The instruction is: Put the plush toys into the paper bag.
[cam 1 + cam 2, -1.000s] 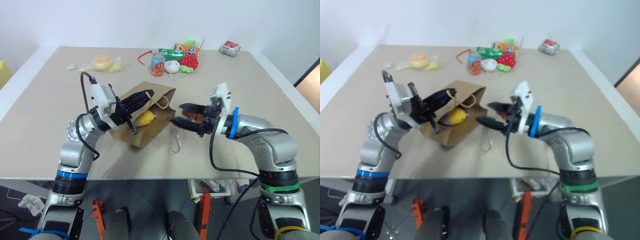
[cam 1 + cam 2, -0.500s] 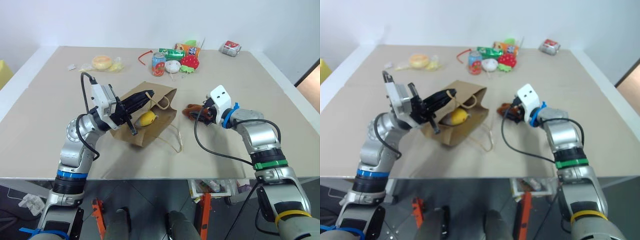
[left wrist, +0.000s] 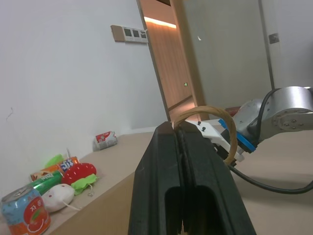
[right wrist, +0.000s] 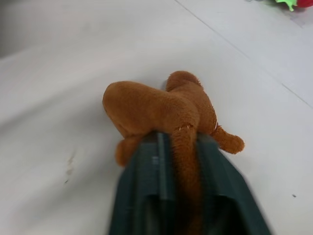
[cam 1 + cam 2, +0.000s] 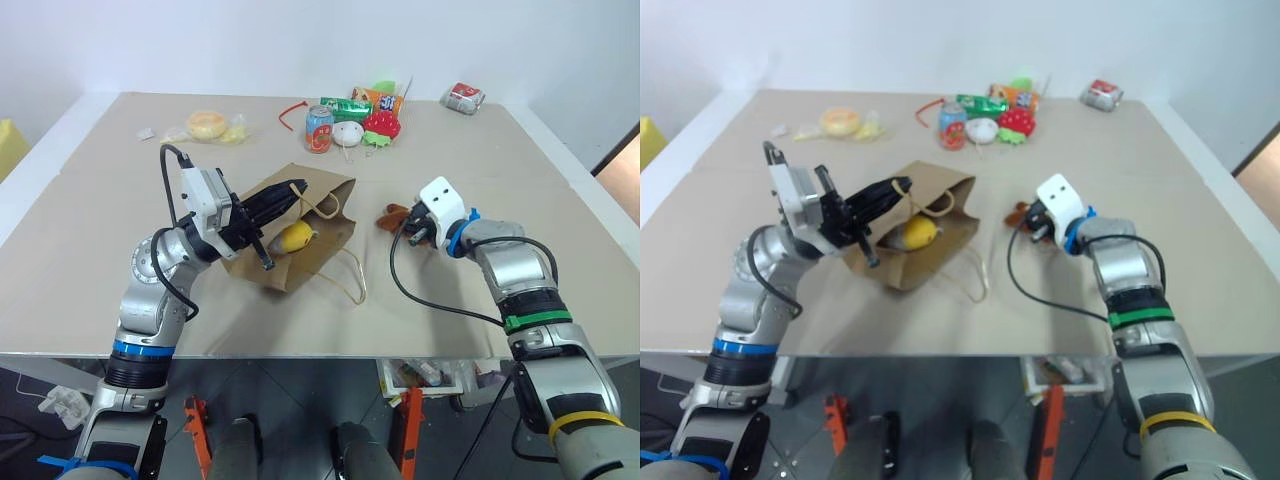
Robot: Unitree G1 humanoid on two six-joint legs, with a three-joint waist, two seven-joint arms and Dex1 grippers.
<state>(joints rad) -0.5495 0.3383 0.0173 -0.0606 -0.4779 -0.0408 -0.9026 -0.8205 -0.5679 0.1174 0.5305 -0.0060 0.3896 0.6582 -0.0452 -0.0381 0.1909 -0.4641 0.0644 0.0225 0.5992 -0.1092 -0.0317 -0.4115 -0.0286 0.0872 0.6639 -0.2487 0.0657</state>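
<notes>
The brown paper bag [image 5: 300, 255] lies on its side mid-table with its mouth facing right. My left gripper [image 5: 292, 190] is shut on the bag's upper cord handle [image 3: 226, 128], and this holds the mouth up. The yellow and white egg plush [image 5: 293, 237] rests inside the opening. To the right of the bag, the brown furry plush [image 5: 391, 214] lies on the table. My right gripper [image 4: 178, 139] is shut on one of its limbs, with the body [image 4: 156, 107] bulging past the fingertips.
At the table's far side are a soda can [image 5: 318, 128], a small white round plush [image 5: 346, 132], a red strawberry plush [image 5: 380, 124] and snack packets [image 5: 343, 104]. A crushed can [image 5: 463, 96] is at the far right, a wrapped pastry [image 5: 206, 124] at the far left. The bag's lower handle [image 5: 352, 282] trails on the table.
My right gripper moved away from the bag's mouth, right and down to the brown plush, and closed on it. The left gripper and the bag stayed still.
</notes>
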